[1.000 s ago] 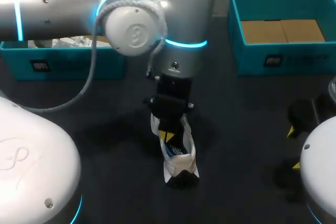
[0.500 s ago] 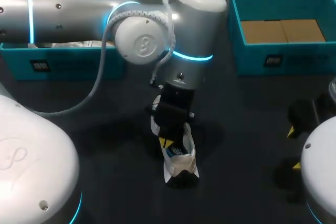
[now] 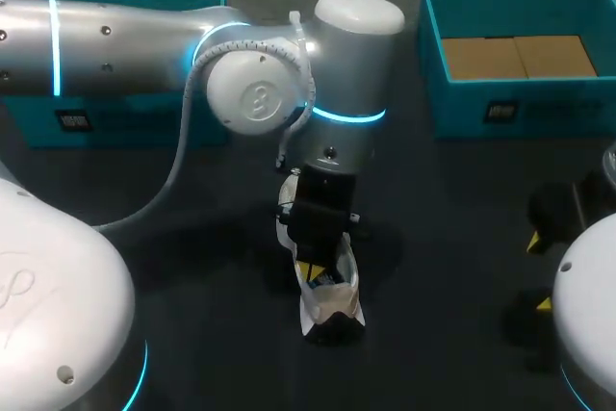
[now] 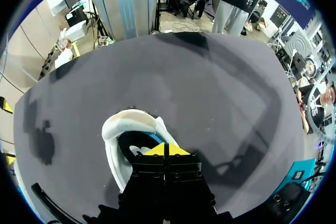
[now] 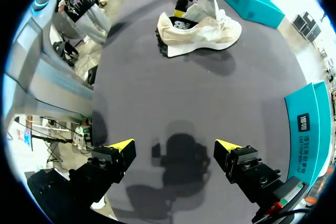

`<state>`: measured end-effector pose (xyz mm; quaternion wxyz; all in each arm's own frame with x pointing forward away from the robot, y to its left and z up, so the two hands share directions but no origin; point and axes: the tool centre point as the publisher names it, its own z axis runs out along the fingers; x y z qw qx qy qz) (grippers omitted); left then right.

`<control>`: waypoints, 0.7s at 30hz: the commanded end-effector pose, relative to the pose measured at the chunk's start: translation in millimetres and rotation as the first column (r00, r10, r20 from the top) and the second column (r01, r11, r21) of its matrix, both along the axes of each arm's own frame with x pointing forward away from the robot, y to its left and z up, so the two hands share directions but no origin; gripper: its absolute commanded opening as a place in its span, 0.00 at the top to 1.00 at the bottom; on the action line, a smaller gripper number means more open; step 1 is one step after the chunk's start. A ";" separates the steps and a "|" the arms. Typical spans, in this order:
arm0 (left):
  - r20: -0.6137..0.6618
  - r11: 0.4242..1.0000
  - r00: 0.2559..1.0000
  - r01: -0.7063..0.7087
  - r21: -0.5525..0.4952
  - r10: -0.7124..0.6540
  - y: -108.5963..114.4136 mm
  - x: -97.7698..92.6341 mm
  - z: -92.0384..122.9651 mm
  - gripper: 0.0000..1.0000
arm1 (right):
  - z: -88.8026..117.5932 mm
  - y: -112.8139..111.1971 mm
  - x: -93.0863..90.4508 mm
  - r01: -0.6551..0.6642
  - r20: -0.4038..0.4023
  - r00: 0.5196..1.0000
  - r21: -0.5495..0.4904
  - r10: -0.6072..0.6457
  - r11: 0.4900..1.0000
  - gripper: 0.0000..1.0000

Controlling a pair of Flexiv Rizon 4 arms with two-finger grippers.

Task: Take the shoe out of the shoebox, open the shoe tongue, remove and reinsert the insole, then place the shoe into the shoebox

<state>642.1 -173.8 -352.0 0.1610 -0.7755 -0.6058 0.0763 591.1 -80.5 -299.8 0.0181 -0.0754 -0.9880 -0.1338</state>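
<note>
A cream-white shoe (image 3: 334, 303) with a dark insole lies on the dark table's middle, heel toward me; it also shows in the left wrist view (image 4: 112, 136) and the right wrist view (image 5: 206, 33). My left gripper (image 3: 309, 269) comes down from above, shut, its yellow tips (image 4: 165, 149) pressed together inside the shoe's opening over the insole. Whether they pinch anything is hidden. From the right wrist view the left gripper (image 5: 181, 9) sits at the shoe's collar beside the raised tongue. My right gripper (image 5: 175, 144) hovers open over bare table at the right (image 3: 539, 271).
A teal shoebox (image 3: 520, 115) with brown cardboard inside stands at the back right. A second teal box (image 3: 125, 120) stands at the back left, partly behind my left arm. Dark tabletop lies between the shoe and the right gripper.
My left arm has shifted slightly right and its shut gripper has sunk deeper into the shoe, toward the heel. The shoe and the right gripper have stayed put.
</note>
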 end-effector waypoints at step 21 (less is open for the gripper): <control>0.011 0.997 0.997 -0.072 0.025 0.071 2.0 -4.8 -46.1 1.00 | 0.2 -0.1 -2.2 0.002 0.003 1.000 -0.003 -0.002 1.000 0.00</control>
